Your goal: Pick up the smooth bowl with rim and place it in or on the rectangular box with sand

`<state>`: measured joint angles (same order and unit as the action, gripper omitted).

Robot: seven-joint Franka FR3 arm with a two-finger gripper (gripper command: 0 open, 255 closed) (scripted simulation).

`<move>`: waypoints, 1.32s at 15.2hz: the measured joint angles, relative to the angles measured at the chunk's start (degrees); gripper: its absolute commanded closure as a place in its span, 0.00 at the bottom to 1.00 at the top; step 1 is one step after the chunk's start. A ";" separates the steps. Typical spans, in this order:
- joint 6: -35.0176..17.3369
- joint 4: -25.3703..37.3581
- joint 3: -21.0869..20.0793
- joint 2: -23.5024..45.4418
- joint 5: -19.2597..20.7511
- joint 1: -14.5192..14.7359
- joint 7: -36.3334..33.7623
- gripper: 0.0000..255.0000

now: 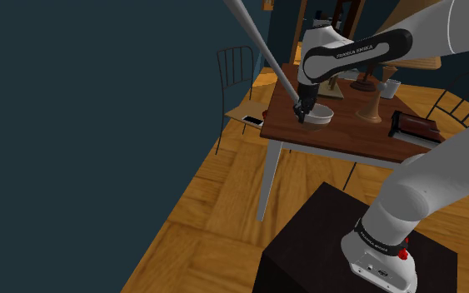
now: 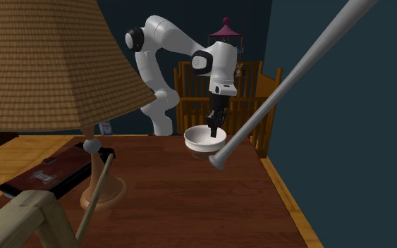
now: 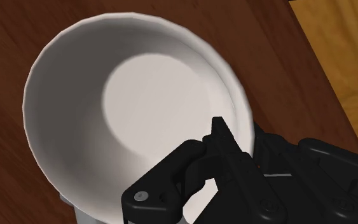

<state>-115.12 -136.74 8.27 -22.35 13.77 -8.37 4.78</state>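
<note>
Table (image 1: 349,141): dark wood top on pale legs, carrying everything listed below. A chair (image 1: 242,111) is standing just off its edge at the shoulder view's left.

Lamp (image 2: 49,63): woven shade on a turned wooden foot. It is standing between the bowl and the box and looming over the second exterior view's left.

Pole (image 2: 295,77): long and grey, slanting steeply down from above. Its knobbed lower end is sitting just beside the bowl on the wall side and overlapping the bowl's edge in the second exterior view. In the shoulder view it is running down right next to my fingers.

Box (image 1: 416,126): flat, dark and rectangular, lying toward the opposite end of the table, well apart from the bowl, with the lamp foot in the way.

Bowl (image 3: 139,108): white and smooth with a flared rim, sitting near the table edge on the chair side. Its mouth is facing up toward my camera. It is round, so no long axis is showing. I cannot tell whether its underside is touching the wood.

Gripper (image 3: 238,135): I am clamping the bowl's rim, one finger inside the wall and the other outside.
</note>
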 measured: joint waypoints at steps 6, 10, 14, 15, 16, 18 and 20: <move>2.33 1.81 -0.10 -0.50 -0.23 0.04 0.42 1.00; 5.41 4.28 -0.37 -1.10 -0.54 0.17 0.81 1.00; 8.56 7.16 -0.55 -1.42 -0.81 0.24 1.32 1.00; 9.43 7.88 -0.57 -1.59 -0.85 0.23 1.52 1.00; 10.19 8.68 -0.59 -1.56 -0.91 0.24 1.66 1.00; 11.54 10.07 -0.74 -1.50 -1.05 0.32 1.78 1.00; 13.09 11.47 -0.90 -1.69 -1.17 0.37 1.93 1.00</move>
<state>-102.03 -125.26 7.37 -24.03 12.60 -8.00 6.71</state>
